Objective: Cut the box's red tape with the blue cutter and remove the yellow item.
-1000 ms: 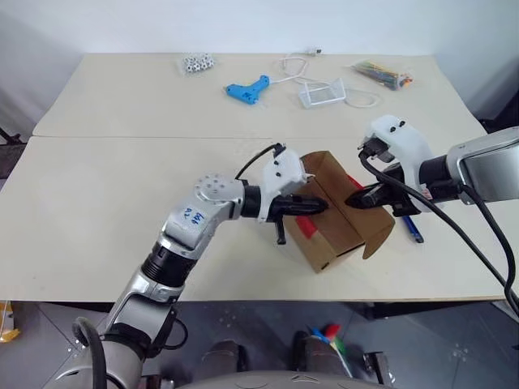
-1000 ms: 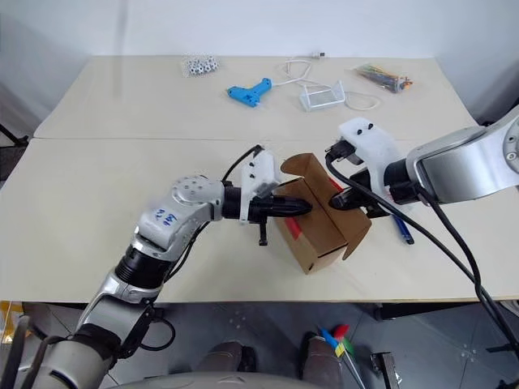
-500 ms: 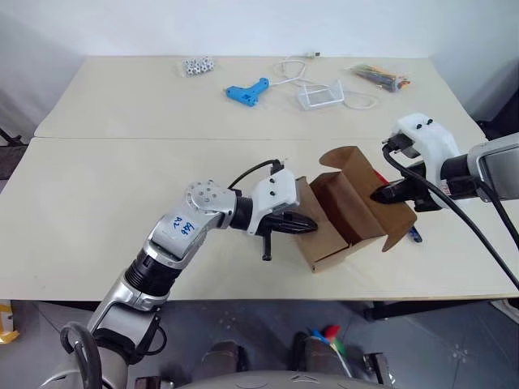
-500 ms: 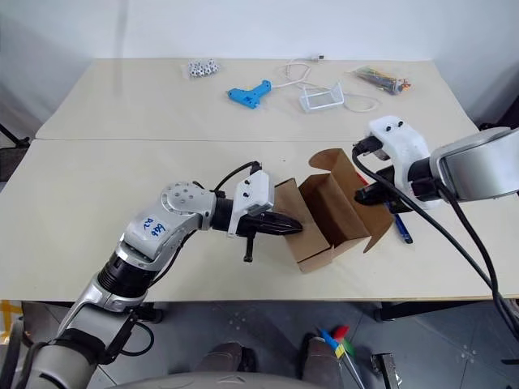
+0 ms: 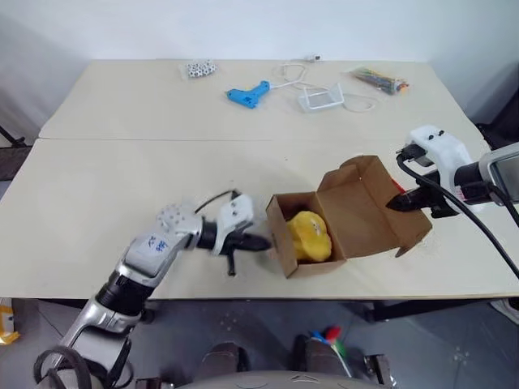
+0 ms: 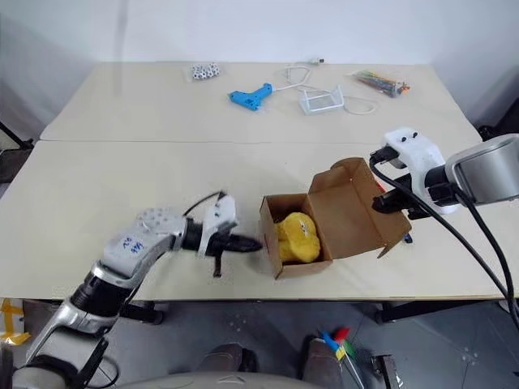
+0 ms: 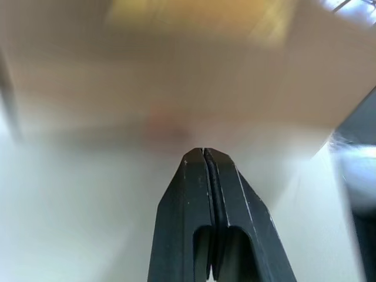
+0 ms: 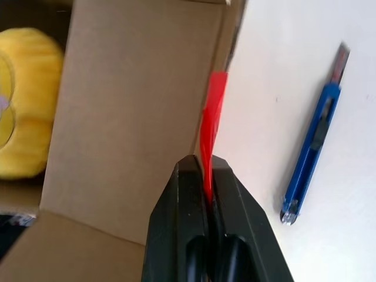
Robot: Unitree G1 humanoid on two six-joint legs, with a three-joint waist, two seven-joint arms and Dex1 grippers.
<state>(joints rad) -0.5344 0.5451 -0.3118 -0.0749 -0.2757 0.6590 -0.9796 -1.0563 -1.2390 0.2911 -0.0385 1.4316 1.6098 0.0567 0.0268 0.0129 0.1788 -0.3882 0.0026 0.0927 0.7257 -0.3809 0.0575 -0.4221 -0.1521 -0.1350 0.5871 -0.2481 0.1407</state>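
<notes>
Box (image 5: 324, 219): now lying open on the table (image 5: 122, 178), lid flap folded back, yellow item (image 5: 309, 237) exposed inside; a second ago it stood tilted and partly open. Right gripper (image 8: 202, 170): pressed together on red tape (image 8: 212, 123) at the flap edge, blue cutter (image 8: 311, 147) beside it. Left gripper (image 5: 258, 242): fingers together, empty, has withdrawn beside the box.

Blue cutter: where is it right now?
In the right wrist view, the blue cutter lies flat on the table, just beside the box's open flap and outside it.

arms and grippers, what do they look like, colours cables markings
Both arms are silver-grey metal with black joints and white housings at the wrists. The left arm carries blue handwritten marks on its forearm, and a thin black cable loops over its wrist. The right arm trails thick black cables. The left gripper and right gripper each have two slim black fingers.
</notes>
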